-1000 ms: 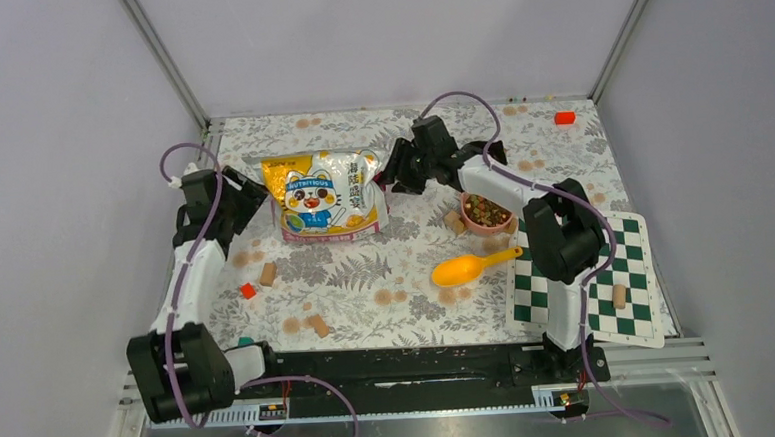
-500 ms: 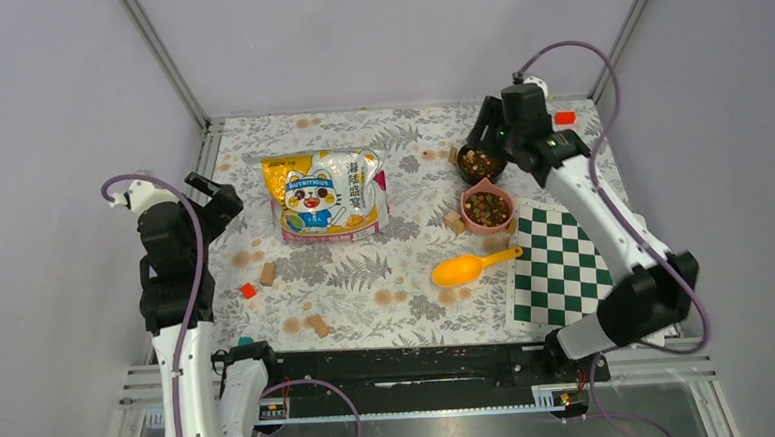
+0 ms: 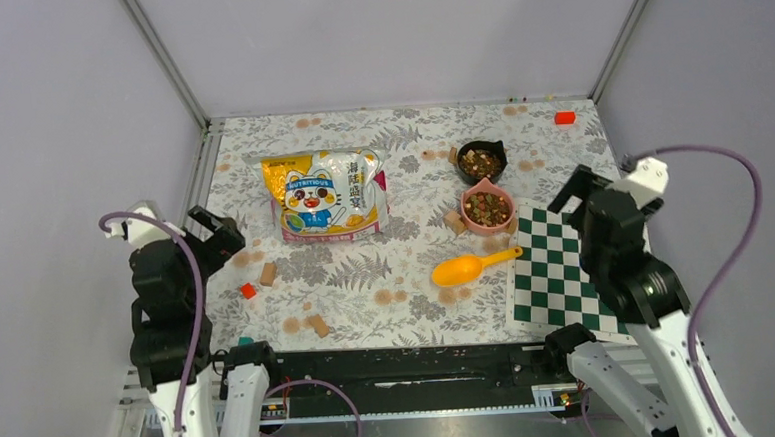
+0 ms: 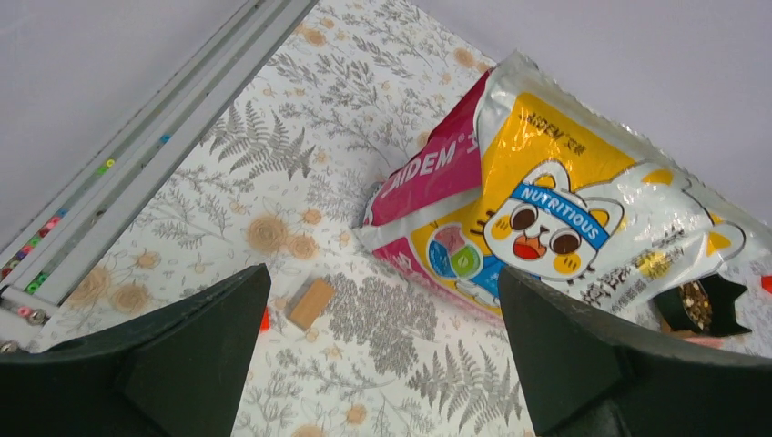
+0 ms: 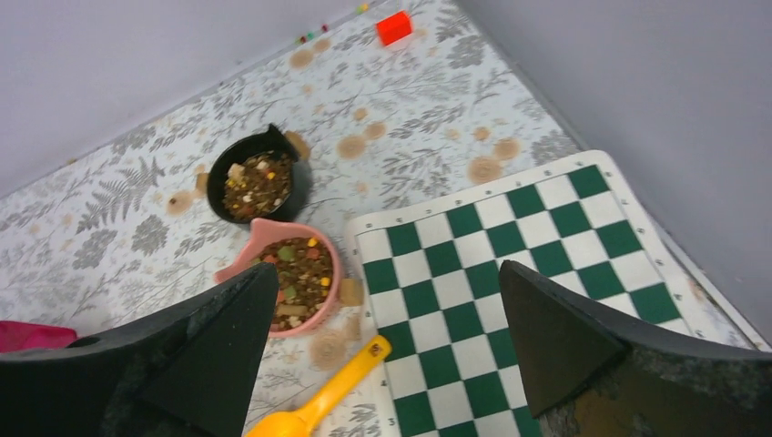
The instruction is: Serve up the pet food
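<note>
Looks served (kibble (image 5: 296, 273) in pink bowl (image 5: 300, 329) and black bowl (image 5: 214, 182)). Holding nothing with left fingers (image 4: 182, 346), right fingers (image 5: 182, 355), both spread. Park high, clear of bowls; avoid clipping scoop (image 5: 337, 382).

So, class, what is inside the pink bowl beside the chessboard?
The pink bowl holds pet food: small brown pellets with a few green, yellow and reddish bits. They cover the bowl's floor, so nothing beneath them can be seen.

Brown, reddish pet food (image 5: 296, 278); pink bowl (image 5: 266, 233); black bowl (image 5: 273, 138); orange scoop (image 3: 463, 269); green-white chequered mat (image 3: 557, 280); fern-print cloth (image 3: 366, 270).
</note>
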